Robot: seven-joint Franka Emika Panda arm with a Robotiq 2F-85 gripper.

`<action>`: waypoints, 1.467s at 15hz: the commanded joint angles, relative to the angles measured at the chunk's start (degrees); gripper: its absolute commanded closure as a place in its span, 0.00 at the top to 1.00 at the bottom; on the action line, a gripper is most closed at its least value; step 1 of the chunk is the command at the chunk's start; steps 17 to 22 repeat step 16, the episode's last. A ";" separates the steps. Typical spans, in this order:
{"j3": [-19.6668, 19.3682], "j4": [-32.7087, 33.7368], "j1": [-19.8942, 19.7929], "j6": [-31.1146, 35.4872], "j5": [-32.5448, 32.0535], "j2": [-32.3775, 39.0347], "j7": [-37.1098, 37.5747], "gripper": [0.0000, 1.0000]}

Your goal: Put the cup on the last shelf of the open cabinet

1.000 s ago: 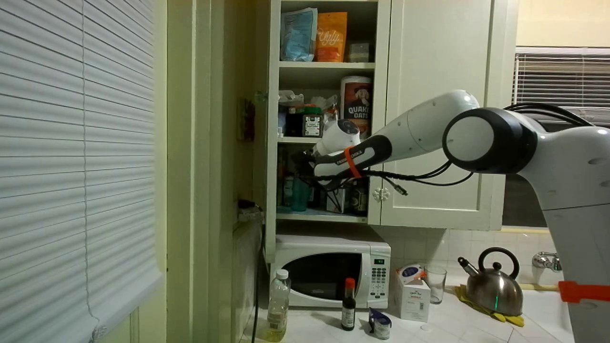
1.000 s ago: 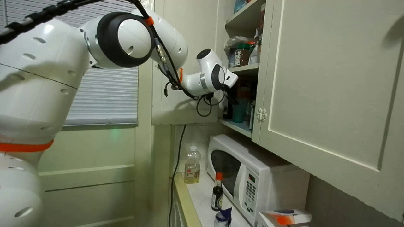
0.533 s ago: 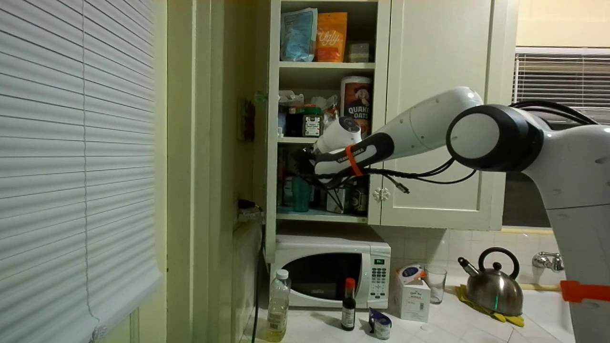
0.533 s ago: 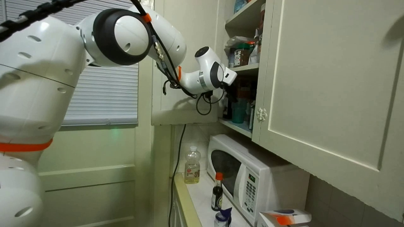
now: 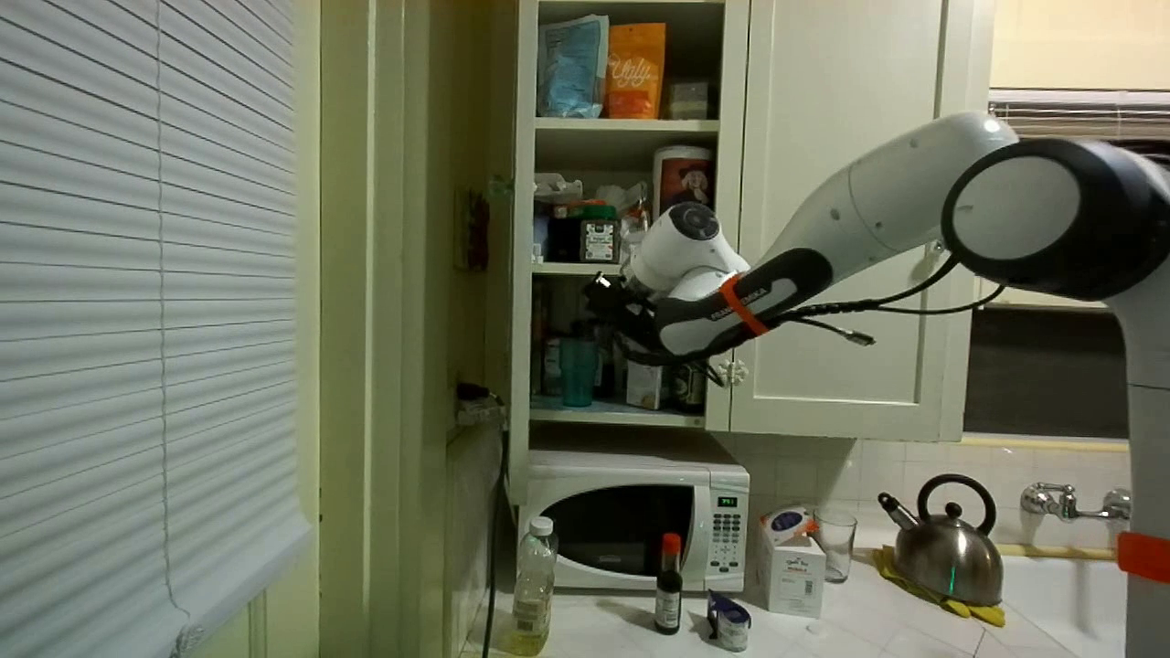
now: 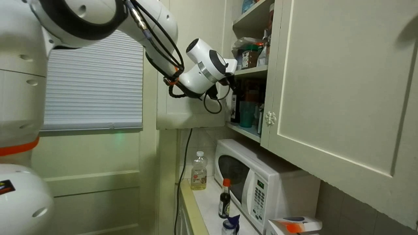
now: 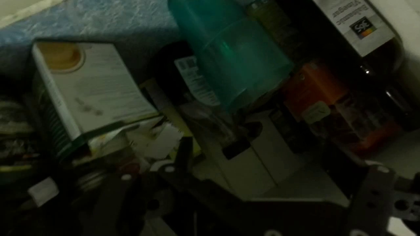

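The teal-green cup (image 5: 579, 373) stands upright on the lowest shelf (image 5: 622, 418) of the open cabinet (image 5: 734, 201), among dark bottles and boxes. The cup also shows in an exterior view (image 6: 247, 115) and in the wrist view (image 7: 236, 55), where the shelf's blue liner (image 7: 98, 23) is seen beneath it. My gripper (image 7: 261, 154) is open, its two dark fingers well apart with nothing between them. In an exterior view the gripper (image 5: 603, 297) is above and to the right of the cup, apart from it. The fingertips are dark and hard to make out in both exterior views.
A white box (image 7: 98, 85), a balsamic vinegar bottle (image 7: 361, 26) and an orange package (image 7: 315, 88) crowd round the cup. The middle shelf board (image 5: 571, 269) is close to the gripper. A microwave (image 5: 631, 521) stands below. An oil bottle (image 5: 535, 585) and sauce bottle (image 5: 669, 585) stand on the counter.
The arm has drawn back and up, and the wrist has tilted. The gripper has moved off the cup's top. The cup stays standing on the shelf, almost unmoved.
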 commanded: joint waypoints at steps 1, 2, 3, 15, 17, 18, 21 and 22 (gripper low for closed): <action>1.69 -13.93 1.77 -5.94 2.82 -11.93 -9.86 1.00; 6.07 -17.12 -1.72 -5.94 8.12 -14.31 -13.65 1.00; 6.97 -20.51 -1.22 -7.54 12.68 -17.32 -17.15 1.00; 9.81 -27.23 -3.58 -44.03 24.07 -41.11 -34.48 1.00; 8.54 -27.43 -2.64 -44.09 24.78 -41.90 -35.71 1.00; 8.54 -27.43 -2.64 -44.09 24.78 -41.90 -35.71 1.00; 8.54 -27.43 -2.64 -44.09 24.78 -41.90 -35.71 1.00; 8.54 -27.43 -2.64 -44.09 24.78 -41.90 -35.71 1.00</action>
